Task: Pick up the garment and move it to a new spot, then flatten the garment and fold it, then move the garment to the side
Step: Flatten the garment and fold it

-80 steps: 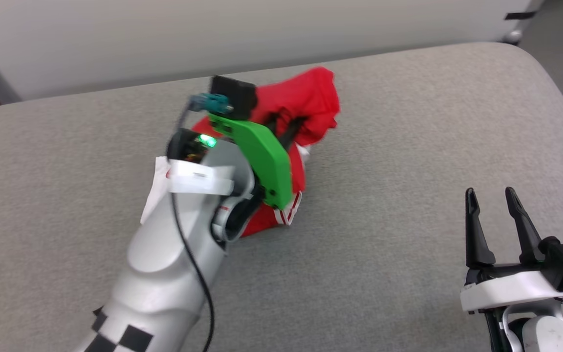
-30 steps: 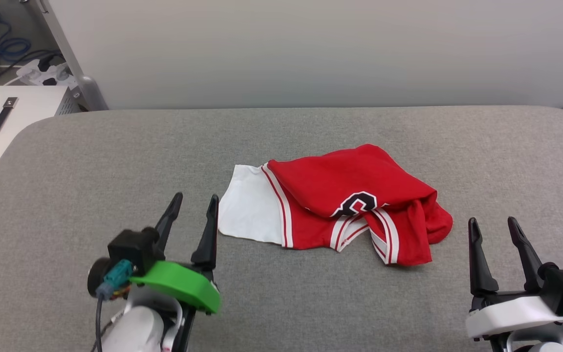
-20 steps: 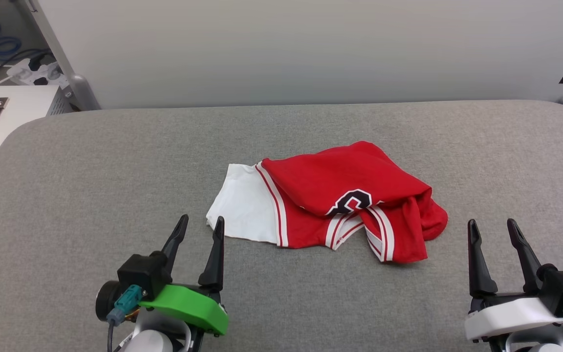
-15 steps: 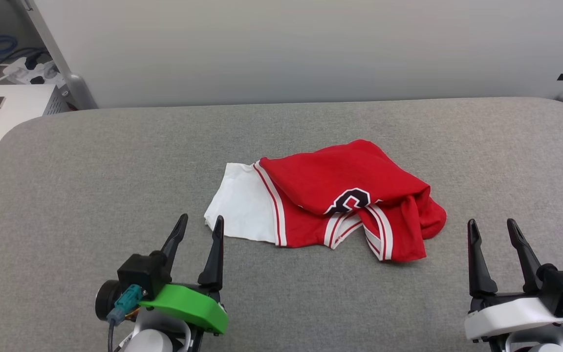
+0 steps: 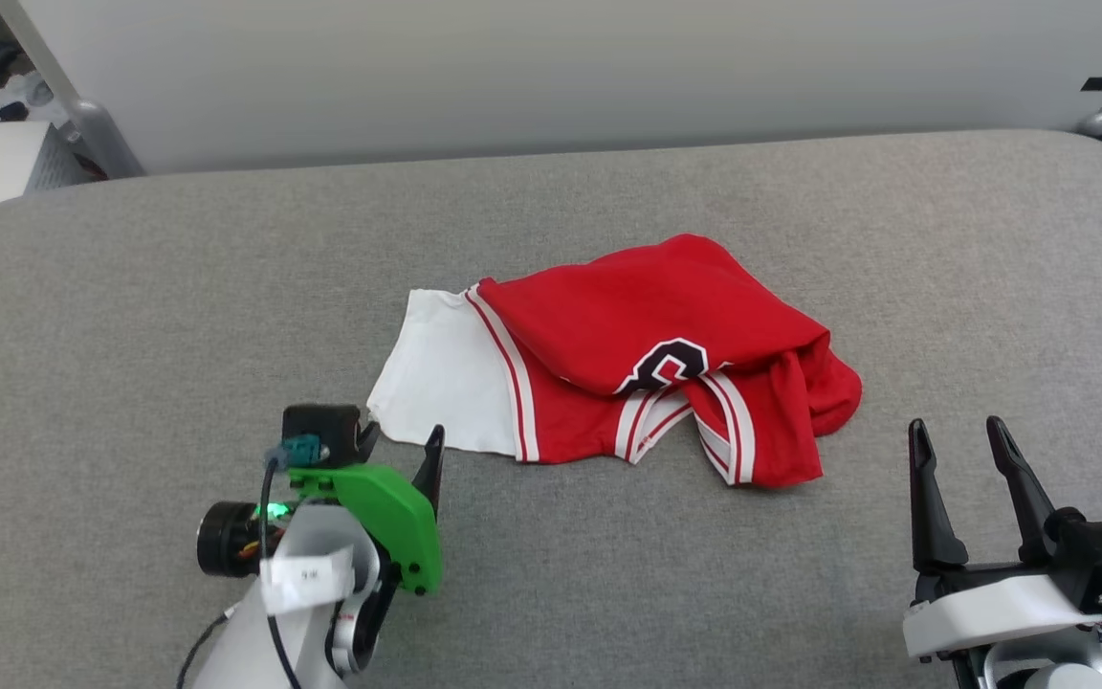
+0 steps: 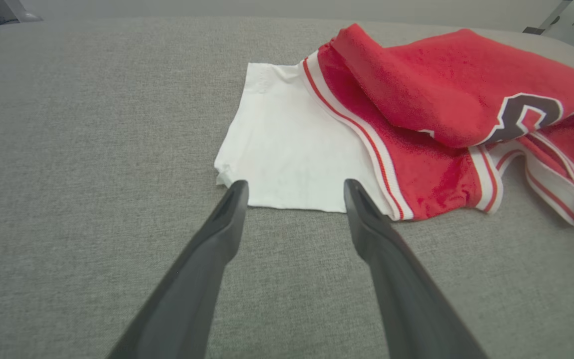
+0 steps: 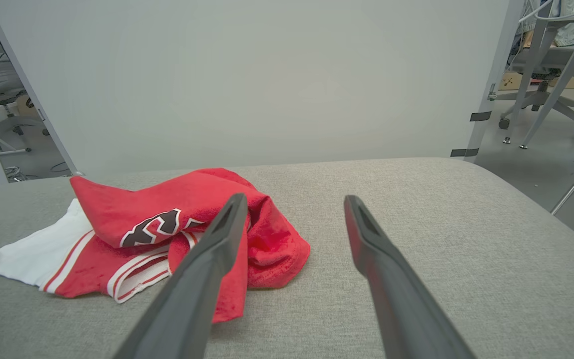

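grey felt-covered tabletop (image 5: 130, 316) carried the crumpled red basketball shirt with white sleeves (image 5: 647, 325) at its middle. the left gripper (image 6: 295, 187) stood spread, tips bracketing the near hem of one white sleeve (image 6: 287, 144), probably to pinch and flatten it; the right gripper (image 5: 956, 431) hung spread, well apart.

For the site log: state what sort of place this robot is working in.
Likely a lab or office workspace, not a home: a plain white partition stands behind the grey padded table, and a wheeled office chair stands on the bare floor beyond.
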Available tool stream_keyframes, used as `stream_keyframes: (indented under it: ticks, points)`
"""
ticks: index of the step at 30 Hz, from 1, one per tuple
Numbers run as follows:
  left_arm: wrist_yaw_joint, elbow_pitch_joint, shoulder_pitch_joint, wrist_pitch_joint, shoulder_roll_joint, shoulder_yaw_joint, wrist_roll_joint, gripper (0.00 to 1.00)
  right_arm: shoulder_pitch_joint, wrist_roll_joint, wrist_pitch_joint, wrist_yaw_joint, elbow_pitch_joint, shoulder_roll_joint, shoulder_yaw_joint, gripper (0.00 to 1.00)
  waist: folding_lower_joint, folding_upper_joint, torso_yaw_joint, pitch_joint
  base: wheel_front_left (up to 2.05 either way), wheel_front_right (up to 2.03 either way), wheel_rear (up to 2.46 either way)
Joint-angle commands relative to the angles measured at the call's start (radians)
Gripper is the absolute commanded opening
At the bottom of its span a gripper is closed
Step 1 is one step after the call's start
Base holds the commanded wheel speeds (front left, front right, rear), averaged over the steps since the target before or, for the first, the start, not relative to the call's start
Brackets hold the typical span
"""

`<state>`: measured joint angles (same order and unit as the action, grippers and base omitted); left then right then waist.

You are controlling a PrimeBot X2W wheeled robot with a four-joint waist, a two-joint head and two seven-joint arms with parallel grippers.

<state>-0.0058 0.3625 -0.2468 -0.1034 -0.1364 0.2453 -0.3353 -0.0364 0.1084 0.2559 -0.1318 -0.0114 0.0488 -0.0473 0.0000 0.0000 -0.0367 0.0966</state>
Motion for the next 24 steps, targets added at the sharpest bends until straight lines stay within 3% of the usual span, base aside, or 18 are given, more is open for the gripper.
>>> stream_keyframes:
  ticks: [1, 8, 13, 18, 19, 20, 22, 24]
  points:
    - [0.026, 0.018, -0.065, -0.095, -0.019, 0.001, 0.000, 1.00, 0.024, -0.004, 0.006, 0.001, 0.005, 0.001, 0.010, 1.00, 0.0000, 0.0000, -0.019, 0.046, 0.00, 0.00, 0.00]
    - [0.058, 0.066, -0.169, -0.276, -0.062, -0.002, 0.005, 1.00, 0.057, 0.002, 0.006, 0.001, 0.010, 0.001, 0.032, 1.00, 0.0000, 0.0000, -0.047, 0.109, 0.00, 0.00, 0.00]
    - [0.081, 0.117, -0.207, -0.295, -0.082, -0.008, 0.017, 1.00, 0.070, 0.008, 0.006, 0.001, 0.010, 0.001, 0.038, 1.00, 0.0000, 0.0000, -0.059, 0.140, 0.00, 0.00, 0.00]
    - [0.053, 0.186, -0.225, -0.307, -0.075, 0.003, -0.001, 1.00, 0.082, 0.011, 0.006, 0.001, 0.009, 0.001, 0.041, 1.00, 0.0000, 0.0000, -0.059, 0.159, 0.00, 0.00, 0.00]
    - [0.044, 0.198, -0.225, -0.314, -0.073, 0.010, -0.004, 0.84, 0.084, 0.011, 0.006, 0.001, 0.008, 0.001, 0.042, 1.00, 0.0000, 0.0000, -0.059, 0.161, 0.00, 0.00, 0.00]
    - [0.032, 0.209, -0.223, -0.322, -0.070, 0.016, -0.008, 0.45, 0.086, 0.012, 0.006, 0.001, 0.007, 0.001, 0.043, 1.00, 0.0000, 0.0000, -0.058, 0.161, 0.00, 0.00, 0.00]
    - [0.000, 0.224, -0.203, -0.325, -0.062, 0.033, -0.024, 0.00, 0.085, 0.016, 0.006, 0.001, -0.001, 0.001, 0.038, 1.00, 0.0000, 0.0000, -0.045, 0.145, 0.00, 0.00, 0.00]
    - [-0.006, 0.211, -0.186, -0.307, -0.060, 0.032, -0.032, 0.00, 0.080, 0.017, 0.006, 0.001, -0.007, 0.001, 0.037, 1.00, 0.0000, 0.0000, -0.035, 0.129, 0.00, 0.00, 0.00]
